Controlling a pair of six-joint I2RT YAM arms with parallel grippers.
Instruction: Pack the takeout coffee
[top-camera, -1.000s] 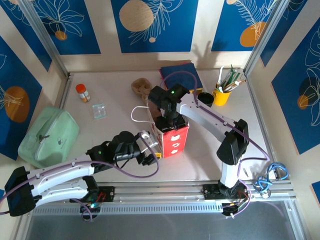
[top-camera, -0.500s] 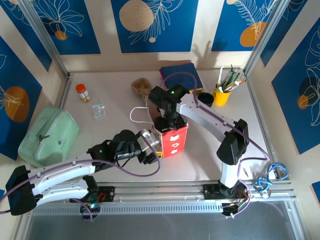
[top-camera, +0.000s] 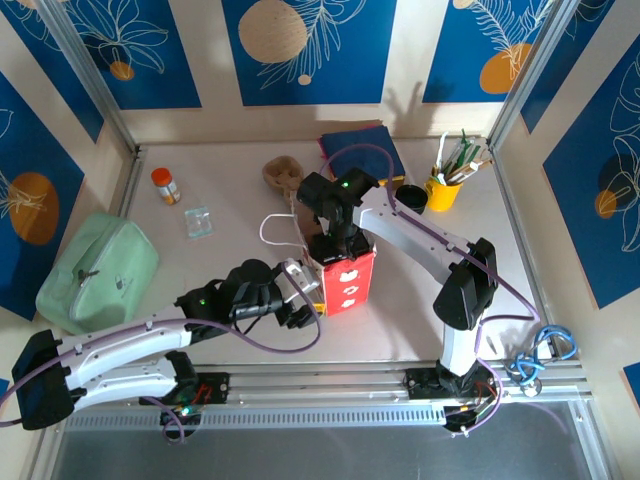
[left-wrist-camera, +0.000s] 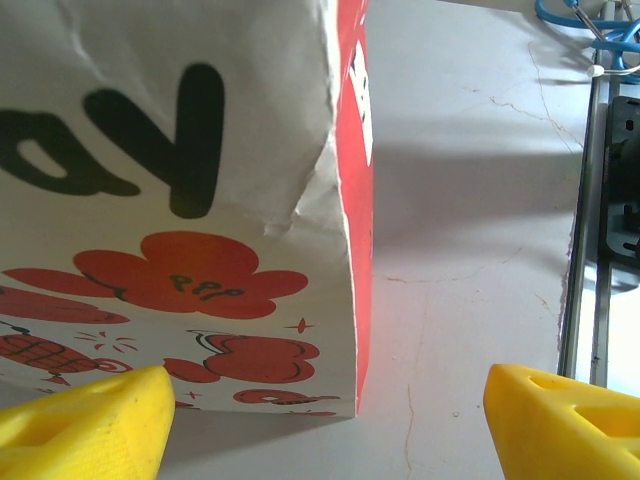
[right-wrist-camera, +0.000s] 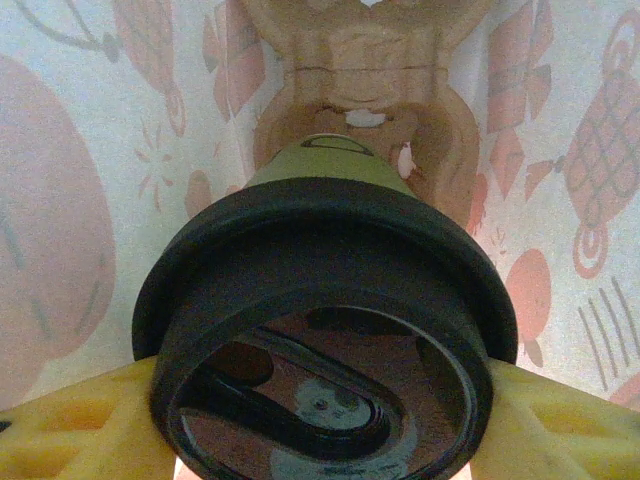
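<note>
Right gripper (right-wrist-camera: 320, 425) clamps lidded cup (right-wrist-camera: 325, 290) upright inside bag (left-wrist-camera: 180, 200), over what looks like a carrier (right-wrist-camera: 365, 60). Left gripper (left-wrist-camera: 320, 420), wide, straddles bag's near corner, probably steadying.

A red and white paper bag (top-camera: 347, 280) stands open near the middle of the bench (top-camera: 240, 200), its white cord handle (top-camera: 272, 229) flopped to the left. The right arm (top-camera: 400, 228) bends down into its open top. The left gripper (top-camera: 303, 300) sits just beside the bag's near left corner. Behind lie a brown moulded cardboard cup carrier (top-camera: 282, 175), a dark blue folded cloth (top-camera: 362, 148) and a yellow cup of utensils (top-camera: 443, 190). A pale green pouch (top-camera: 98, 272) rests far left.
</note>
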